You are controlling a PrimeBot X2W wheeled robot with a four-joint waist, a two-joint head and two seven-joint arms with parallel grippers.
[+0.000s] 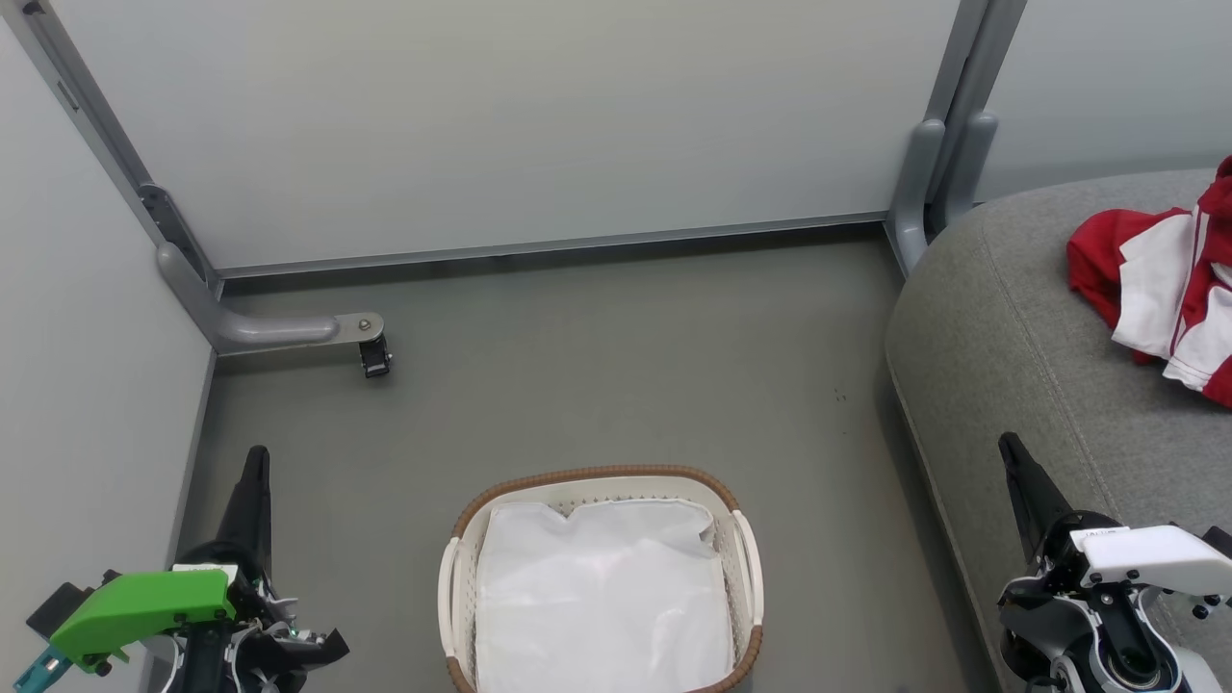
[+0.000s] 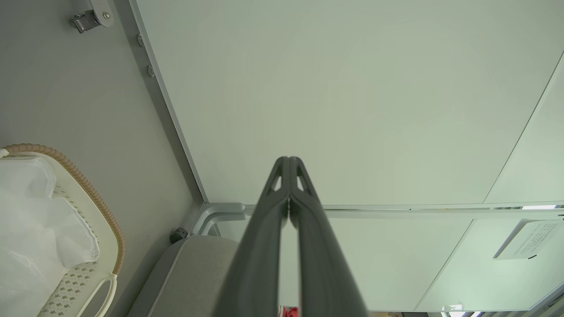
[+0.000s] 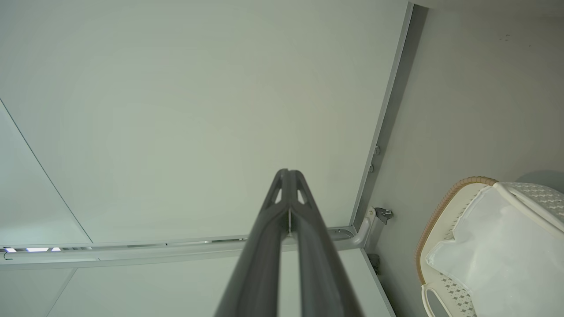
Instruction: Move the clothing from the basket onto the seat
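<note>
— Grey floor [image 1: 616, 385] lies before the robot, and pale partition panels [image 1: 539, 125] close it at the back. What stands on it?
— The basket [image 1: 597, 478] stands on the floor, at the bottom middle of the head view. A plain white sheet [image 1: 602, 597] lies inside it and covers nearly the whole bottom.
— And where is the clothing?
— The red and white clothing [image 1: 1150, 279] lies crumpled on the grey seat [image 1: 1001, 337], at the right edge of the head view, well apart from the basket.
— How are the hands?
— The left hand [image 1: 256, 462] is at the lower left, beside the basket. The right hand [image 1: 1011, 452] is at the lower right, in front of the seat's rounded edge. On each hand the two dark fingers [image 2: 260, 255] are pressed together tip to tip, and they hold nothing.
— Is anything else on the floor?
— A small black caster [image 1: 374, 358] sits under the grey foot of the left partition.
</note>
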